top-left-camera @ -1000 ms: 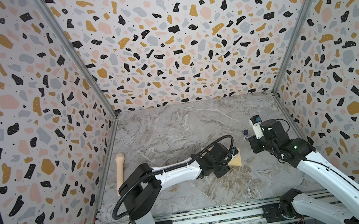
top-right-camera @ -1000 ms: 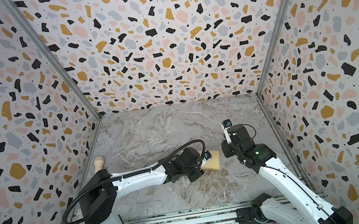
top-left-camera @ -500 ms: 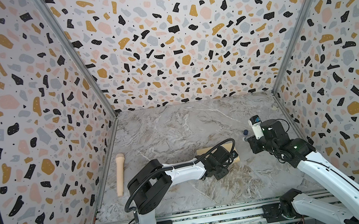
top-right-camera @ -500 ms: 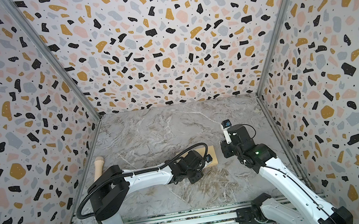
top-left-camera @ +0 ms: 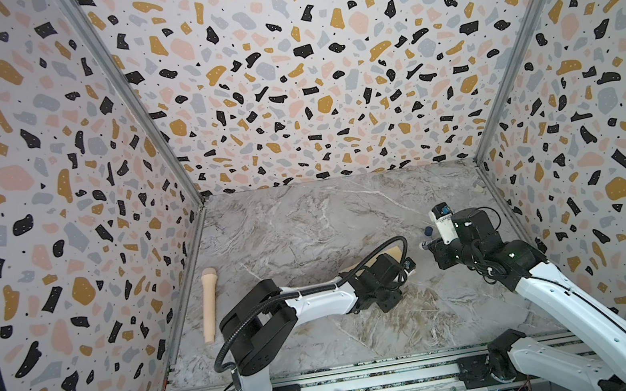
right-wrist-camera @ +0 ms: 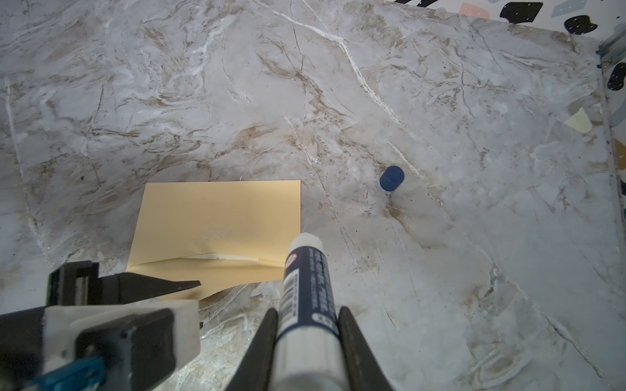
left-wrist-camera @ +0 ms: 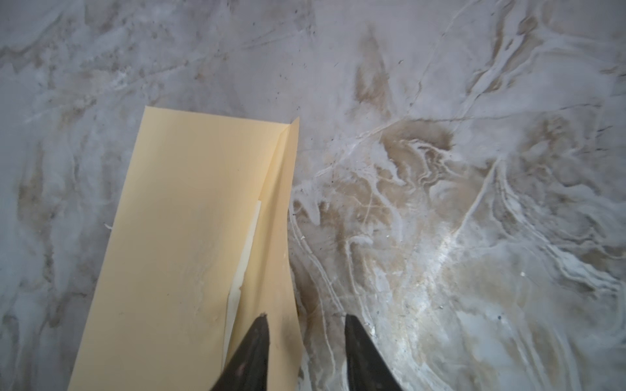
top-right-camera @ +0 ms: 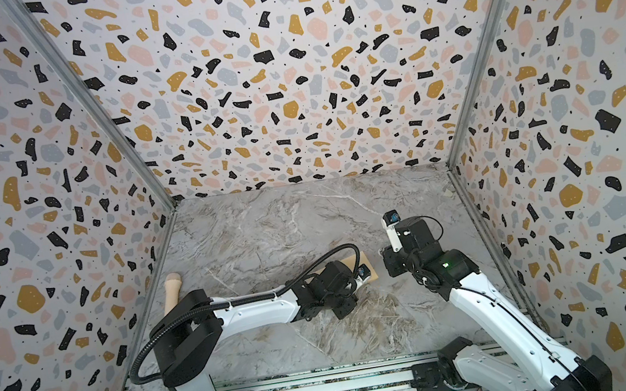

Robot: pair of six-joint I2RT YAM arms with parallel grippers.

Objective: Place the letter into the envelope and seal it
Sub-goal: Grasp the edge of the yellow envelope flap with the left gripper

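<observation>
The envelope [left-wrist-camera: 189, 237] lies flat on the marble table [left-wrist-camera: 474, 169], just below the middle of both top views, where the left arm hides most of it. Its flap is open and sticks out from the body. A pale sliver shows along the seam, perhaps the letter's edge or perhaps glue, and the view is too soft to say. No letter lies loose on the table, so it is probably inside. The left gripper [left-wrist-camera: 305, 338] stands released, with one finger [left-wrist-camera: 250, 355] over the flap and the other over bare table. The right gripper [right-wrist-camera: 306, 325] is clenched on an uncapped glue stick [right-wrist-camera: 305, 281], and the blue cap [right-wrist-camera: 392, 178] lies well apart from it. What seems left is gluing the flap, folding it over and pressing it flat to finish the seal.
</observation>
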